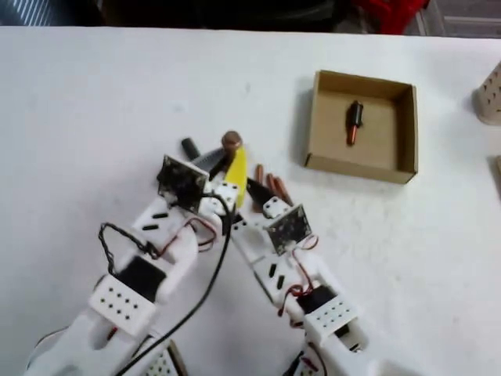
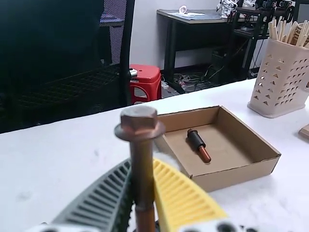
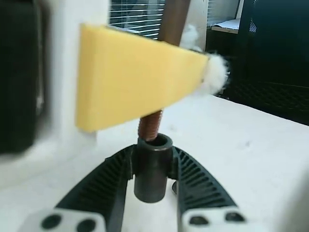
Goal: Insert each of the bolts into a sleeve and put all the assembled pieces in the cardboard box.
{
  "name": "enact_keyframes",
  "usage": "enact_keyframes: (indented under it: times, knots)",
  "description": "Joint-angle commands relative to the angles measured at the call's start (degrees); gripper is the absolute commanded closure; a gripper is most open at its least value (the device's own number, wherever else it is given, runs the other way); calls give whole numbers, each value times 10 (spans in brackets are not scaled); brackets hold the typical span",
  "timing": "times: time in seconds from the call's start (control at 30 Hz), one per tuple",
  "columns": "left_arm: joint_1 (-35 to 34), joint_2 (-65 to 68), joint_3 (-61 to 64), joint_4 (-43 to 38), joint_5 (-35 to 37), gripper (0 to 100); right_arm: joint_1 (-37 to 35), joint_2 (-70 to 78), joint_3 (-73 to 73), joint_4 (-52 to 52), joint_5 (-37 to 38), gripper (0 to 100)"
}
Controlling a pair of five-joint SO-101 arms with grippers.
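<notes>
Spare sleeve (image 1: 190,146) lies just left of the grippers. Left gripper (image 2: 143,166) pinches a bolt (image 2: 141,145) upright, head up. Right gripper (image 3: 153,154) clamps a sleeve (image 3: 153,176) beneath, bolt tip at its mouth. Loose bolts (image 1: 270,184) lie just right. Box (image 1: 360,168), farther right, holds one assembled piece (image 1: 354,123).

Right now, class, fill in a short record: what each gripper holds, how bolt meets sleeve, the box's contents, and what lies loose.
Left gripper: shut on a bolt, head up.
Right gripper: shut on a black sleeve, mouth up.
Bolt and sleeve: threaded tip at the sleeve's mouth, shank outside.
Cardboard box: holds one assembled piece.
Lying free: loose bolts and a spare sleeve, either side of the grippers.
</notes>
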Motion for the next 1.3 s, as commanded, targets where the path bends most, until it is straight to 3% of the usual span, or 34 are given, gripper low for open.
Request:
enact_keyframes:
  times: [0.0, 0.93, 1.27]
  knots:
    - [15, -12, -36, -17, 4, 978, 13, -24, 5, -2, -3, 982]
    - [6, -11, -36, -36, 4, 978, 0, -34, 6, -1, -2, 982]
    - [6, -11, -35, -42, 7, 978, 0, -126, 8, 106, -6, 982]
